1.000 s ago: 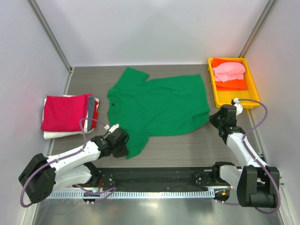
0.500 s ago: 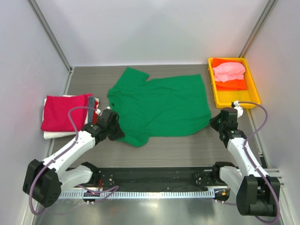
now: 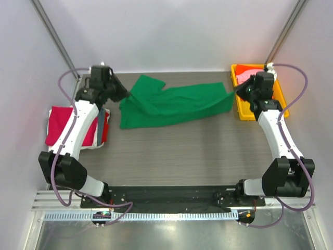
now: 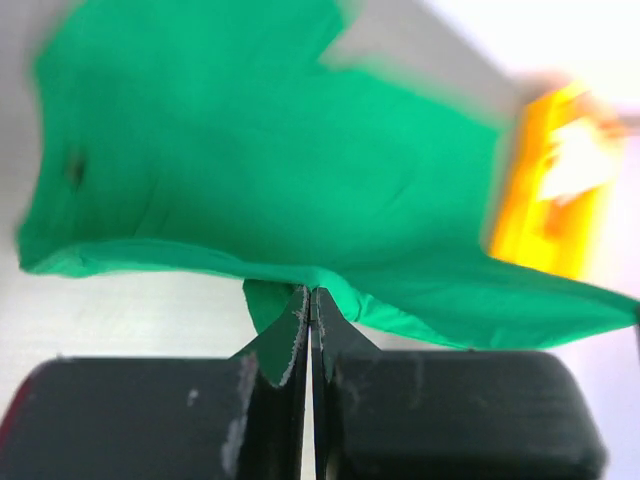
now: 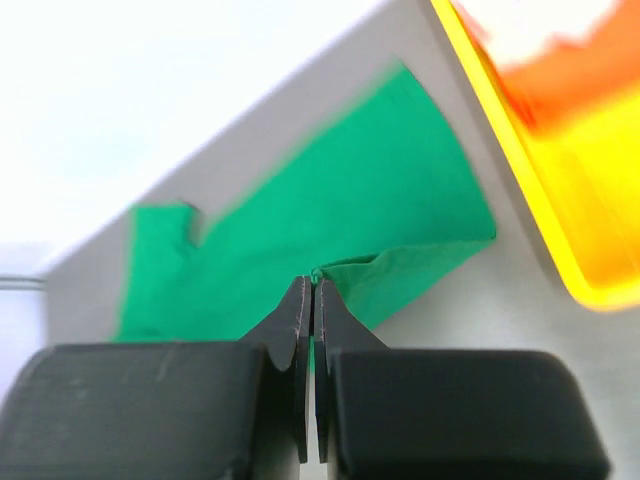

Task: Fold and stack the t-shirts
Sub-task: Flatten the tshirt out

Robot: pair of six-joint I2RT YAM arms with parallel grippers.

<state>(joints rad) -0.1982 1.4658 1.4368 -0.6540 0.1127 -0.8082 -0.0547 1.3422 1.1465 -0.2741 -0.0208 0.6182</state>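
The bright green t-shirt (image 3: 177, 104) lies with its far part on the table, its near edge held up in the air between my grippers. My left gripper (image 3: 126, 95) is shut on its left edge, which shows as a pinched green fold at the fingertips in the left wrist view (image 4: 311, 292). My right gripper (image 3: 238, 94) is shut on the shirt's right corner, beside the tray; the right wrist view shows the cloth (image 5: 320, 200) caught at the tips (image 5: 314, 280). A stack of folded t-shirts sits at the left, crimson (image 3: 61, 125) on top, with white, grey and red under it.
A yellow tray (image 3: 242, 111) stands at the back right with a pink shirt (image 3: 242, 77) and an orange one in it, partly hidden by my right arm. Grey walls close in the left, back and right sides.
Both grippers have swung from the near side to the far side of the table, lifting the green shirt's near edge up off the table.
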